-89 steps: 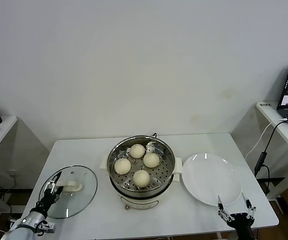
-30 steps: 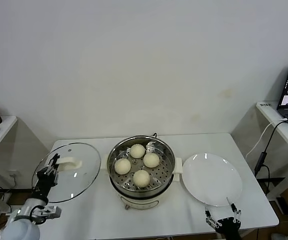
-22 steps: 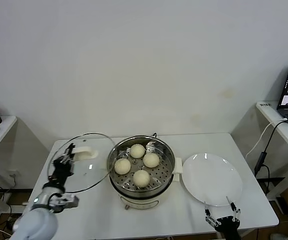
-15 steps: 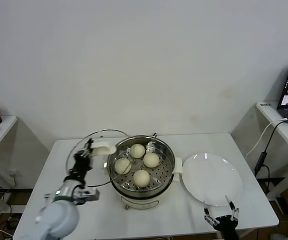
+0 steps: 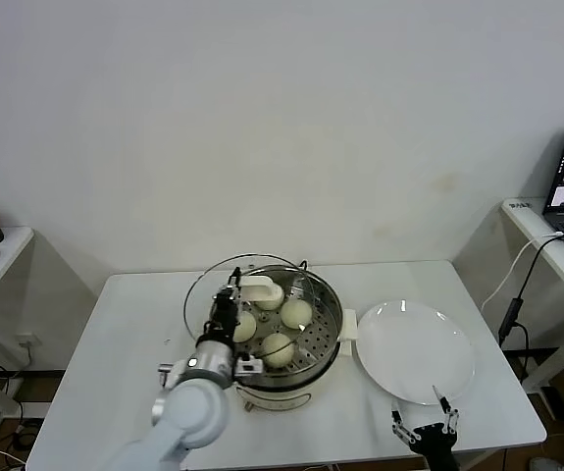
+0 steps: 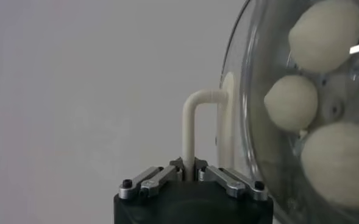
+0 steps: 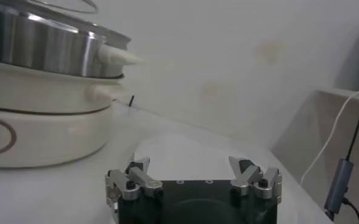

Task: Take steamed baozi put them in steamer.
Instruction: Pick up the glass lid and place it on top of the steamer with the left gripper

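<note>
Head view shows you the left gripper (image 5: 230,302) clamped on the glass lid's handle (image 5: 261,289), holding the lid (image 5: 203,285) over the steamer (image 5: 278,324) with four steamed baozi (image 5: 296,313) inside. Your right gripper (image 5: 424,427) waits spread apart at the tabletop's (image 5: 134,324) near edge.

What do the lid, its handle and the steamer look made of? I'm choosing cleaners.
Lid: clear glass, apparently; the buns show through it in the left wrist view, and its edge glints. Handle, gripped by the left gripper: smooth matte cream, likely plastic. Steamer: shiny perforated metal, probably stainless steel, on a cream, plastic-looking base.
</note>
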You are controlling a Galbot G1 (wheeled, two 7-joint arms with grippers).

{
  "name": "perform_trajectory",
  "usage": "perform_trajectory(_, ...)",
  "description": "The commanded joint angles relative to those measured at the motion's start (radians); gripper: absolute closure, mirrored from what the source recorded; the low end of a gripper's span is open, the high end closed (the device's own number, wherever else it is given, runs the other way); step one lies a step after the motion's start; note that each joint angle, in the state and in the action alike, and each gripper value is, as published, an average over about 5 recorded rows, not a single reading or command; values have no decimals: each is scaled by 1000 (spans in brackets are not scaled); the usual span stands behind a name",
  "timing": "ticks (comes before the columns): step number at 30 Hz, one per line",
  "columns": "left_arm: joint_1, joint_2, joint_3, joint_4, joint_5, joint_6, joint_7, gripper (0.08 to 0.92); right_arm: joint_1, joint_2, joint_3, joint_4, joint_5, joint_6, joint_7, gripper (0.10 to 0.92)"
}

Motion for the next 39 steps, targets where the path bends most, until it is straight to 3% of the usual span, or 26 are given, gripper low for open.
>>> perform_trajectory(1,-27,-110,84,29,154,41,58,832,5,5,-2,-9,-15,3,1,203)
perform_trajectory(39,32,-146,66,64,184,18,22,832,-1,5,-25,-14,-34,7,0,203)
